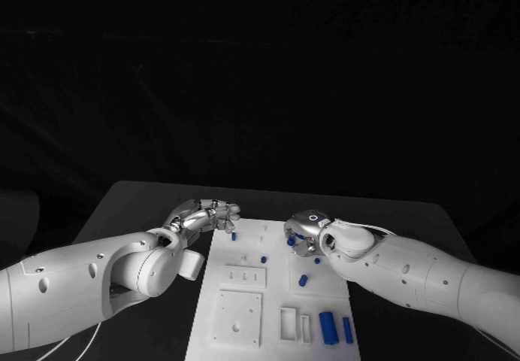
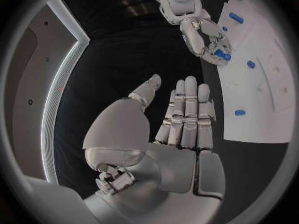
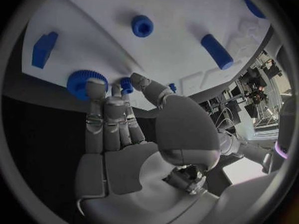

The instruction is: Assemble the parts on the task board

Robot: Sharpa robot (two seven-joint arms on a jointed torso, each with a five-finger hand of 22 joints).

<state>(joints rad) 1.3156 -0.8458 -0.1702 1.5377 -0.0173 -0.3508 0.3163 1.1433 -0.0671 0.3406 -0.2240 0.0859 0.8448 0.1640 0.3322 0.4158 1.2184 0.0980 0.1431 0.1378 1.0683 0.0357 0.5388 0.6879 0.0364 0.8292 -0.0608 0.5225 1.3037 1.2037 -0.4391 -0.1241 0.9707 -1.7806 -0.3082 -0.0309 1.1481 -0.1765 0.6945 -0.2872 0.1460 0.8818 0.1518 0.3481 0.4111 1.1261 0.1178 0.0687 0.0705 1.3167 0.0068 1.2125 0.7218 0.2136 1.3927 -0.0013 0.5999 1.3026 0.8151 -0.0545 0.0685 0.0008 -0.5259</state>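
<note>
2 glossy white arms with rounded shell segments, small dark screw holes along the left arm [image 1: 76, 282] and right arm [image 1: 433, 278], thin white cable near each, silver segmented left hand [image 1: 206, 216], silver right hand [image 1: 306, 229] with smooth domed thumb base

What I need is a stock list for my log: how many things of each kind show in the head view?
blue parts: 8
task board: 1
Hands: 2, the left hand and the right hand
Total: 11
</note>
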